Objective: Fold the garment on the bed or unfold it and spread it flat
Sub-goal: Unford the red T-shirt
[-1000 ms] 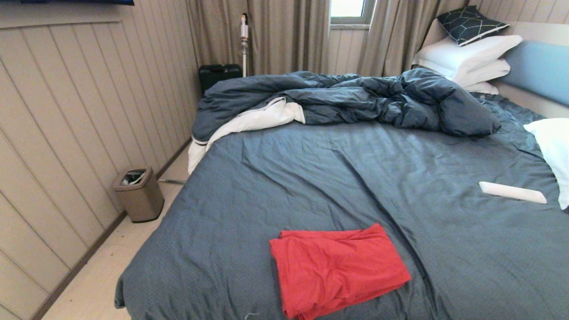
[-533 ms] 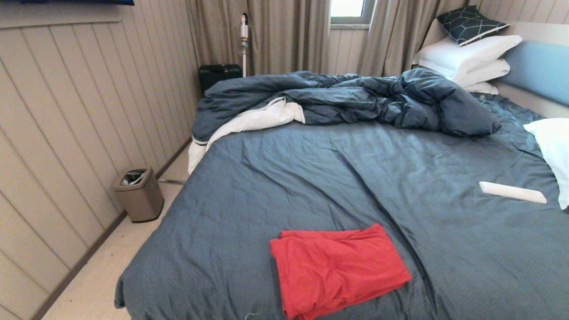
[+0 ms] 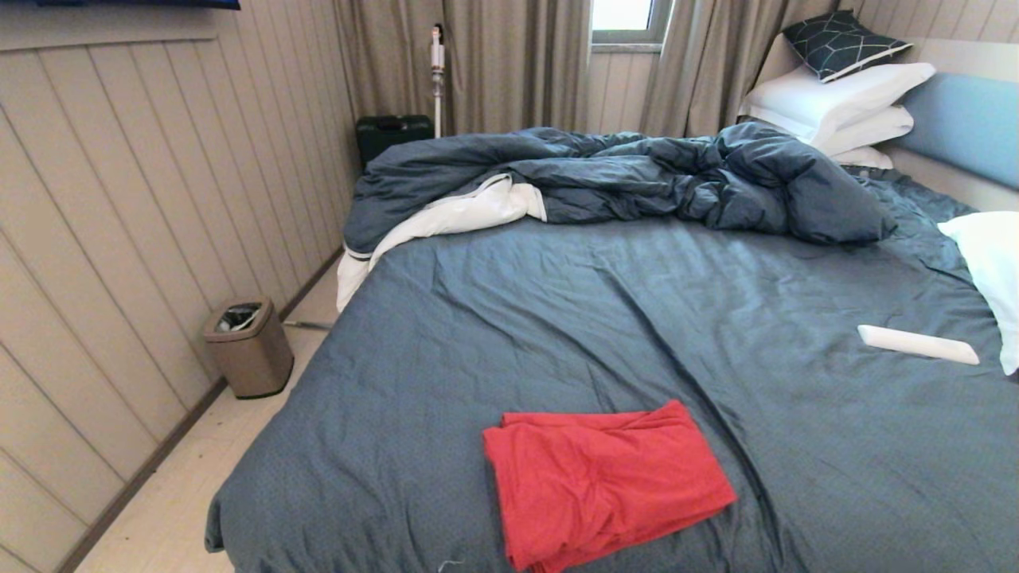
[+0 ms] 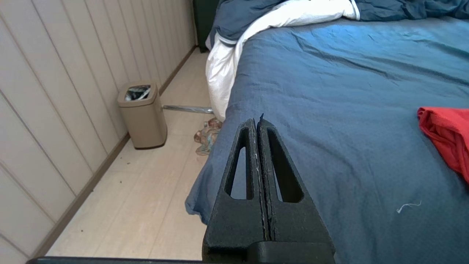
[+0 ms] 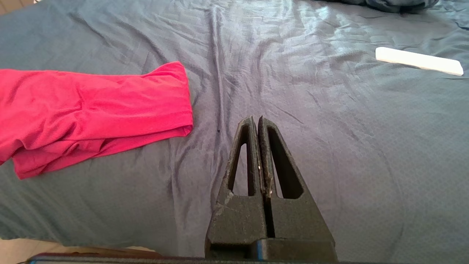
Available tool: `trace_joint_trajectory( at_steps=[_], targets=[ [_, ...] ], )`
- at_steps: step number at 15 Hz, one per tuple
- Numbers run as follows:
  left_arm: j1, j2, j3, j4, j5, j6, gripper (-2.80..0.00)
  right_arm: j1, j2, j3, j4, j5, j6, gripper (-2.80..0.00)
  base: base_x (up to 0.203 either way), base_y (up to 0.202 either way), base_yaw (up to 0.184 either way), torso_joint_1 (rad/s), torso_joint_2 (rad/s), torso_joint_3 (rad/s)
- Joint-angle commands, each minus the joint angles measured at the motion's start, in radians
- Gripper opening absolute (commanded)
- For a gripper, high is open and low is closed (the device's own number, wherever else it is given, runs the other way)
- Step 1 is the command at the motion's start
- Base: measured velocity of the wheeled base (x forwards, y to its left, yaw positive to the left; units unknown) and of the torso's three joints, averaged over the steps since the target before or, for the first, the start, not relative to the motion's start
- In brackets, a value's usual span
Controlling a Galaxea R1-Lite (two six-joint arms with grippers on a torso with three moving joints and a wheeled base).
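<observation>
The red garment (image 3: 601, 483) lies folded into a rough rectangle on the bed (image 3: 557, 318), near its front edge; its chest print is hidden. Neither arm shows in the head view. My left gripper (image 4: 257, 121) hangs shut and empty over the bed's front left corner, with only the edge of the garment (image 4: 449, 137) in its view. Beside the garment (image 5: 88, 110), on its right, my right gripper (image 5: 255, 119) hovers shut and empty above the bare sheet.
A rumpled dark blue duvet (image 3: 621, 179) lies across the far side, white pillows (image 3: 844, 99) at the headboard. A flat white object (image 3: 917, 344) rests on the sheet at right. A bin (image 3: 248, 348) stands on the floor at left.
</observation>
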State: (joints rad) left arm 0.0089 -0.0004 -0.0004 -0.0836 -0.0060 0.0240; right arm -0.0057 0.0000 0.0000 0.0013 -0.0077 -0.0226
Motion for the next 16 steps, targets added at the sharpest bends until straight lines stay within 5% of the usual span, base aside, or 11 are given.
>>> trace_joint_trajectory(
  at_steps=[1, 10, 12, 16],
  targets=[
    [0.000, 0.000, 0.000, -0.001, 0.000, 0.001, -2.80, 0.000, 0.002, 0.000, 0.000, 0.000, 0.000, -2.80, 0.000, 0.000, 0.000, 0.000, 0.00, 0.000],
    [0.000, 0.000, 0.000, -0.001, -0.002, 0.002, -2.80, 0.000, 0.018, -0.024, 0.057, 0.015, -0.037, -2.80, 0.000, 0.000, 0.000, 0.000, 0.00, 0.000],
    [0.000, 0.000, 0.000, -0.001, -0.002, 0.004, -2.80, 0.000, 0.088, -0.106, 0.198, 0.018, -0.041, -2.80, 0.000, 0.000, 0.000, 0.000, 0.00, 0.000],
    [0.000, 0.000, 0.000, 0.001, -0.005, 0.014, -2.80, 0.021, 0.432, -0.424, 0.256, 0.034, -0.034, -2.80, 0.000, 0.000, 0.000, 0.000, 0.00, 0.000]
  ],
)
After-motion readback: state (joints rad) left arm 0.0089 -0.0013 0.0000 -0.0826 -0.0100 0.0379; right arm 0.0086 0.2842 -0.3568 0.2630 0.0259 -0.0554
